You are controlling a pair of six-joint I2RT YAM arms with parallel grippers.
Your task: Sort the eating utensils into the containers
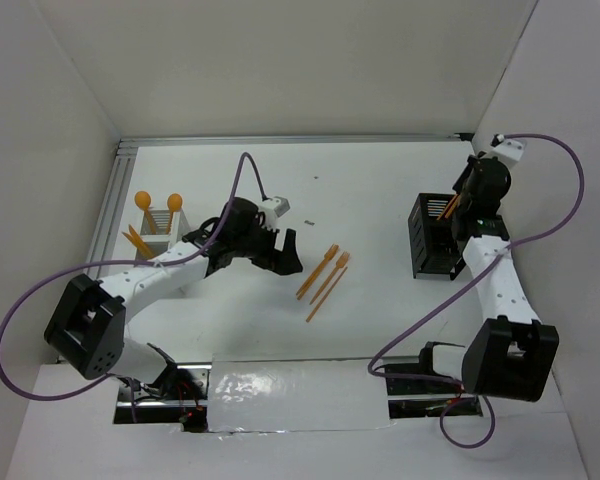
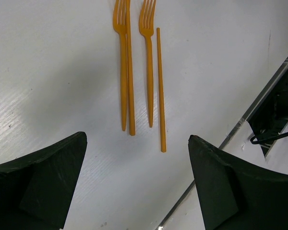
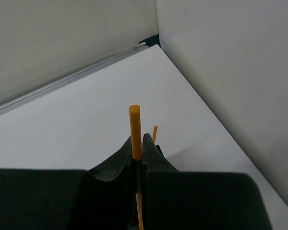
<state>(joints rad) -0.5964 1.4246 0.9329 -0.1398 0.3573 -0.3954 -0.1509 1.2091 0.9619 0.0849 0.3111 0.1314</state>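
Left fingers (image 2: pixel 38 187) spread wide, empty, over loose forks (image 2: pixel 149 62) on tabletop (image 2: pixel 62 72). Right fingers (image 3: pixel 151 158) pressed shut, pinching orange utensil (image 3: pixel 135 127) at black caddy (image 1: pixel 435 245). Two spoons (image 1: pixel 143 198) stand in white caddy (image 1: pixel 160 232).

Top external: looking down from high above and behind the arm bases, well back, taking in the whole tabletop (image 1: pixel 380 190), with the back wall lying at 12 o'clock.
Left wrist: pointing steeply down at the tabletop from close range, its own jaws filling 7 and 5 o'clock, with orange utensils (image 2: pixel 149 72) lying toward 12 o'clock.
Right wrist: looking forward and slightly down, very near, over its own jaws toward the far right corner (image 3: pixel 151 40).
Shared, top and left wrist: both are showing the orange utensils (image 1: pixel 342 260) mid-tabletop.
Shared, top and right wrist: both are showing the far right corner (image 1: pixel 467 135).
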